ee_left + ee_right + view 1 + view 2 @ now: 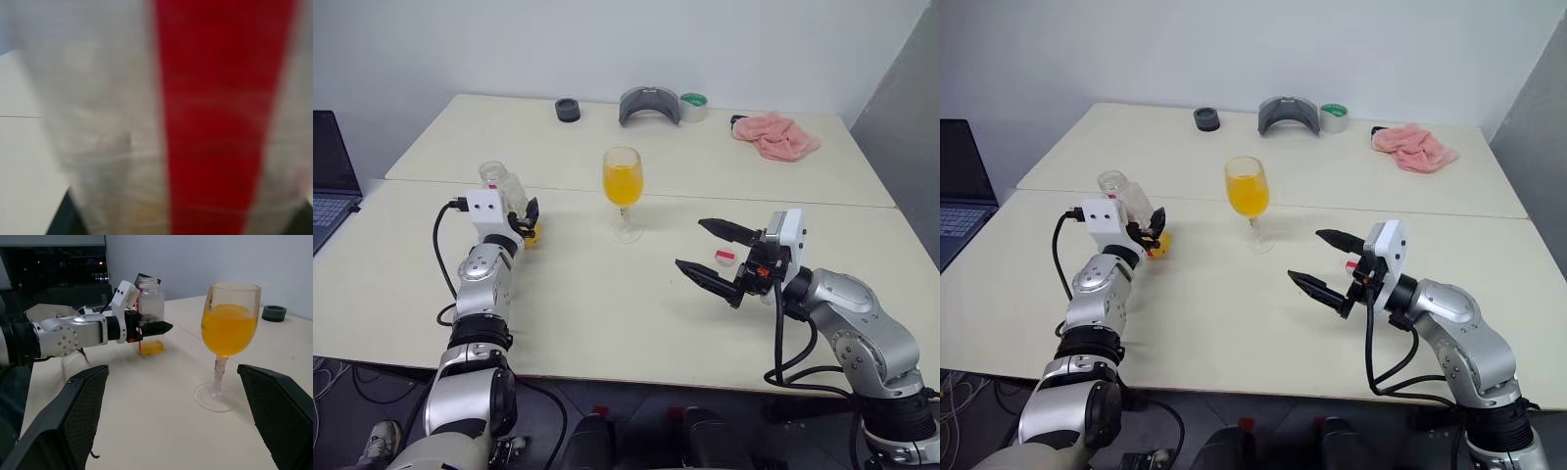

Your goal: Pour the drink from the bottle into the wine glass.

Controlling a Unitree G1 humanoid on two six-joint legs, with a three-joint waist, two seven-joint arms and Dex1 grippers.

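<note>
bottle [149, 316] standing upright on bench [607, 313], nearly drained, left gripper [155, 328] around it, can't tell if clamped or loosening. wine glass [623, 191] well filled, between both arms. right gripper [715, 252] spread wide, empty.

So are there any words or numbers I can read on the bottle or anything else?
None can be read.
The bottle has a red strip, too blurred to show any letters.
The tape roll has a green face, too small to read.
</note>
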